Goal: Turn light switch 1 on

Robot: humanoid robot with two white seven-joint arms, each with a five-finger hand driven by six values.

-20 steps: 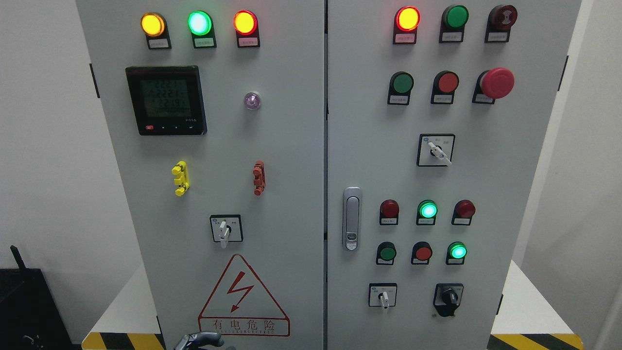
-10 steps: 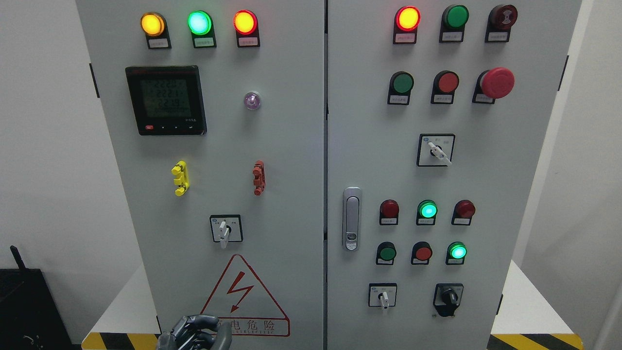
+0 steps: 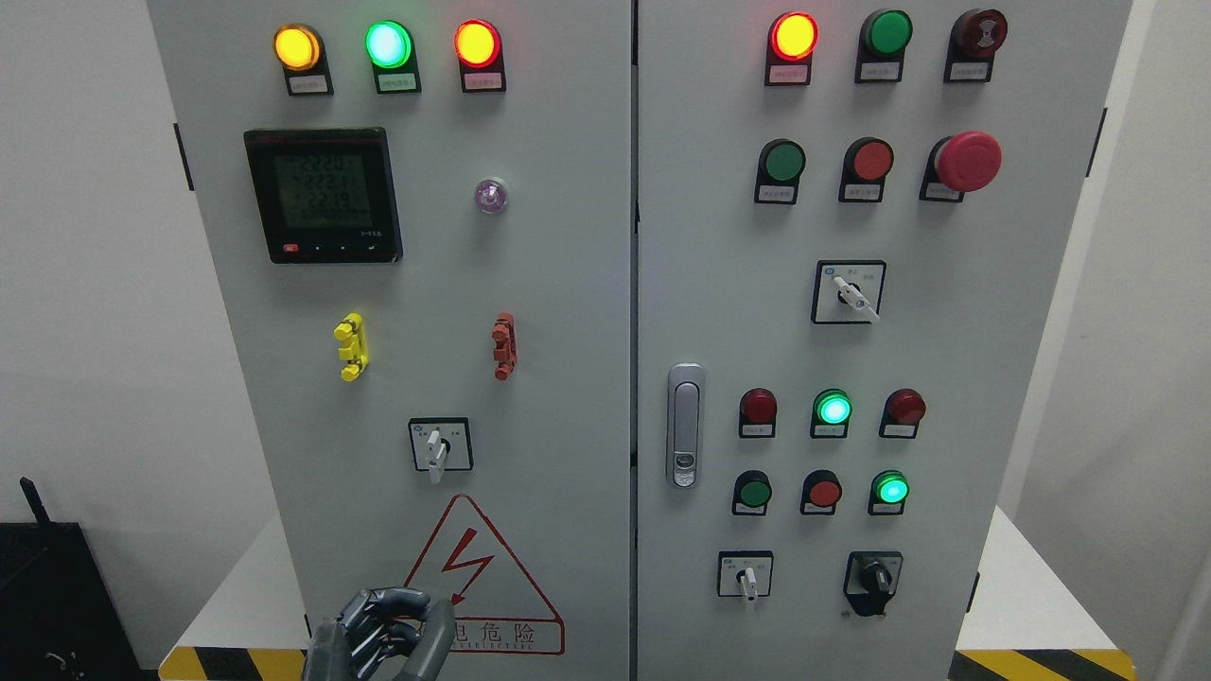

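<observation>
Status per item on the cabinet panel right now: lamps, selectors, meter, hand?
Top-left yellow lamp: lit
Top-left green lamp: lit
Top-left red lamp: lit
Top-right red lamp: lit
Top-right green lamp: unlit
Digital meter: display on
Left door selector switch: lever pointing down
Upper right selector switch: lever turned to lower right
Emergency stop button: untouched
Left hand: fingers curled, holding nothing, below the switches

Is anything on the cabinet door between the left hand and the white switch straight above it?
Nothing visible blocks it. The left hand is low over the flat warning sticker, and the switch sits just above it.
</observation>
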